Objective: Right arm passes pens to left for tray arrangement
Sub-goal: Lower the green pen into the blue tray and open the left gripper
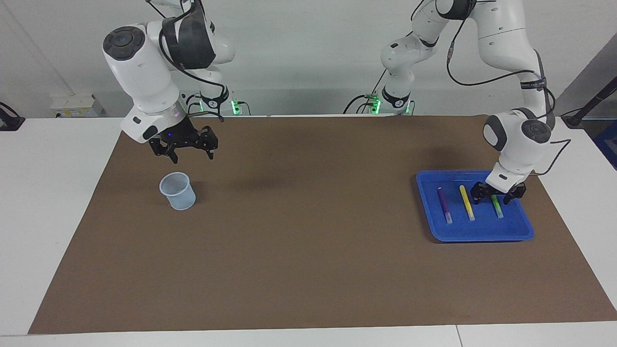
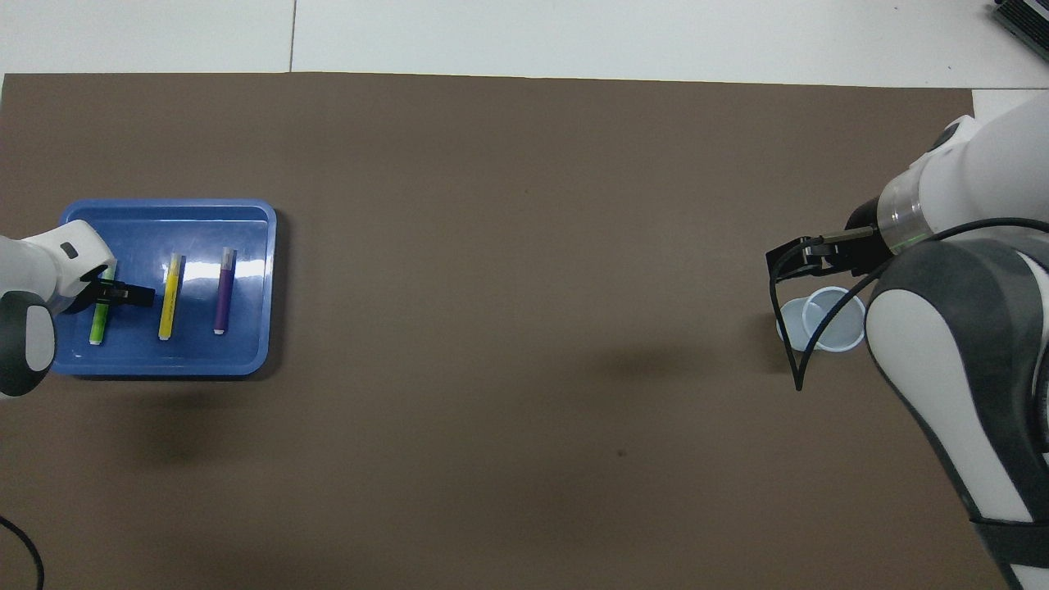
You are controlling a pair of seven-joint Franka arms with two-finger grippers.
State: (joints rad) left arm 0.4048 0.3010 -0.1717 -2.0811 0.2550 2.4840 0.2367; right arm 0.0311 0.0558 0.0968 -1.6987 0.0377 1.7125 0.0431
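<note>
Three pens lie side by side in the blue tray (image 1: 482,230) (image 2: 246,348) at the left arm's end of the table: purple (image 1: 444,205) (image 2: 224,289), yellow (image 1: 466,202) (image 2: 170,295) and green (image 1: 497,206) (image 2: 98,319). My left gripper (image 1: 498,193) (image 2: 123,292) hovers just over the green pen's middle, open, with a finger on each side and nothing gripped. My right gripper (image 1: 183,148) (image 2: 799,256) hangs open and empty over the mat, beside the cup.
A small pale-blue cup (image 1: 177,191) (image 2: 824,325) stands upright on the brown mat (image 1: 308,231) at the right arm's end. White table surface borders the mat.
</note>
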